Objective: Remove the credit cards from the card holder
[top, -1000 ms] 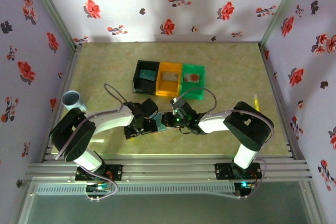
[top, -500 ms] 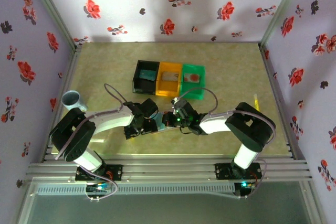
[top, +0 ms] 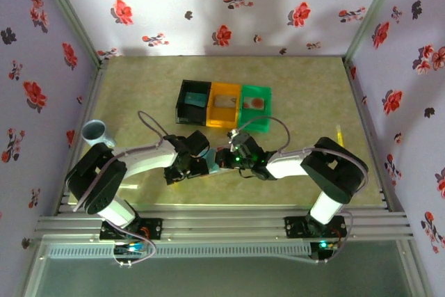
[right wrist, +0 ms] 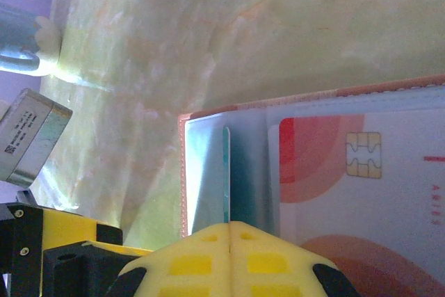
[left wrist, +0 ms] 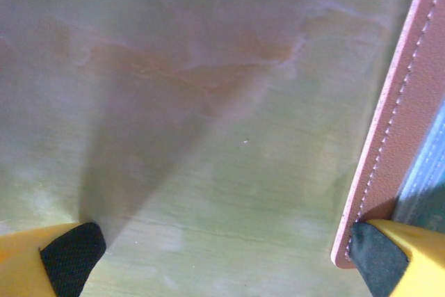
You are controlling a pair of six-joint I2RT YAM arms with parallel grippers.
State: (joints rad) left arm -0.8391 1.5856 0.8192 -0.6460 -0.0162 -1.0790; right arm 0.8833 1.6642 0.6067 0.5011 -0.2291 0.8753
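Note:
The card holder [right wrist: 205, 172] lies open on the table, blue-grey inside with a brownish-pink stitched rim [left wrist: 403, 123]. A teal-green credit card [right wrist: 227, 172] stands on edge out of its left pocket, and my right gripper [right wrist: 230, 231] is shut on that card's near end. A pale card with orange-red shapes and a chip [right wrist: 348, 193] lies flat in the right pocket. My left gripper [left wrist: 222, 262] is open and low over the table. Its right pad [left wrist: 379, 262] rests on the holder's corner and its left pad [left wrist: 69, 262] is over bare table. From above, both grippers meet at the holder [top: 208, 165].
Black [top: 192, 102], orange [top: 224, 106] and green [top: 254, 108] bins stand in a row behind the grippers, each with a small flat item inside. A pale blue cup [top: 95, 132] stands at the left. Bare tabletop [top: 306, 95] lies to the right and behind.
My right gripper's fingers have closed fully on the teal-green card. Both arms have hardly moved.

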